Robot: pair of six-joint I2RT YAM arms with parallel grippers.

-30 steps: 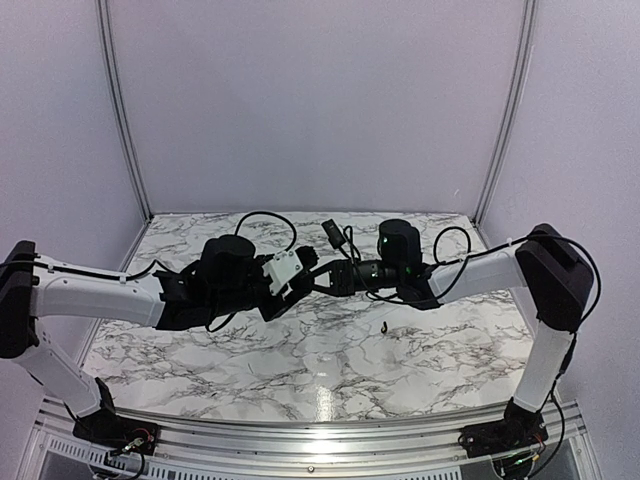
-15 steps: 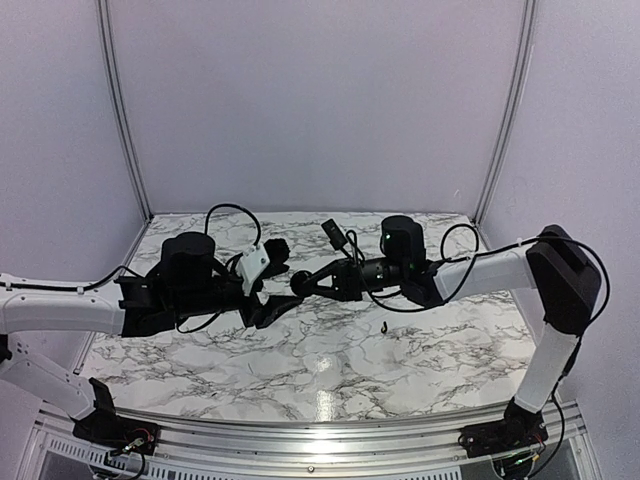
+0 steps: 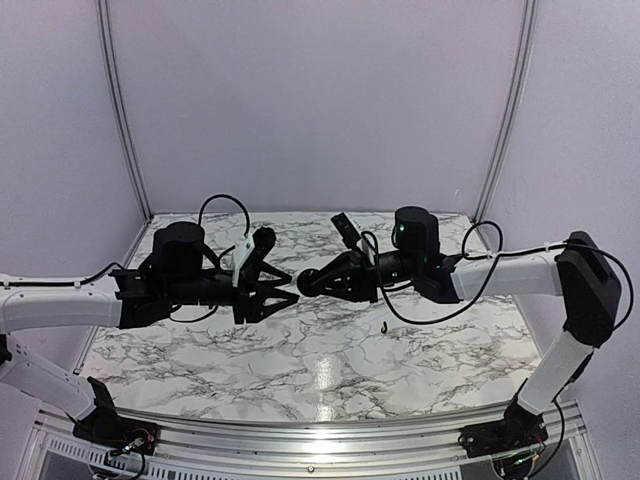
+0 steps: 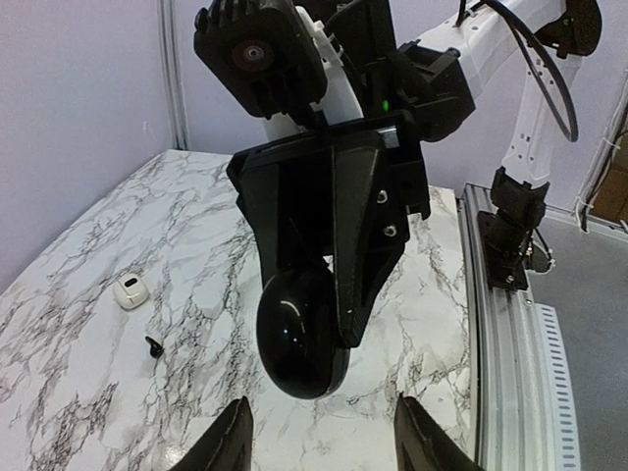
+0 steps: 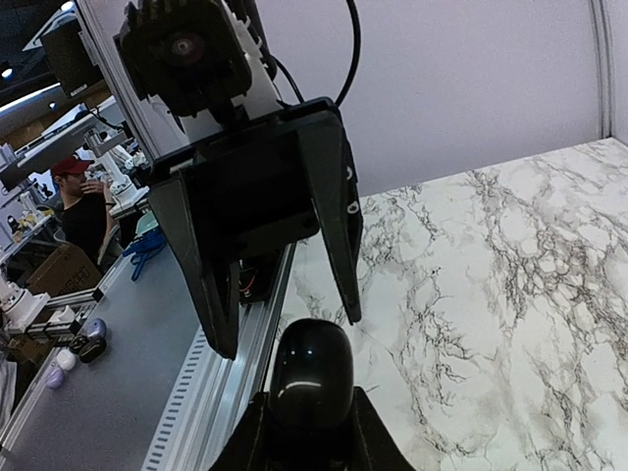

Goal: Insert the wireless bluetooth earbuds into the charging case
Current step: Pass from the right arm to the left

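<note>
1. A white tabletop [image 3: 330, 350] veined in grey and black like marble spreads across the booth, and a bright patch of light [image 3: 322, 398] glints on it near the front
2. The back wall [image 3: 320, 100] is plain pale lilac-grey, as are the left wall [image 3: 50, 120] and the right wall [image 3: 590, 120]
3. A slim metal post stands in each rear corner, one on the left [image 3: 122, 110] and one on the right [image 3: 506, 110], both leaning slightly inward toward the bottom
4. A ribbed metal rail [image 3: 300, 445] runs along the near edge of the tabletop
5. Beyond that rail, the right wrist view shows a grey surface [image 5: 108, 402], a cardboard box [image 5: 44, 267] and a person in a red cap [image 5: 83, 201] beside cluttered benches
</note>
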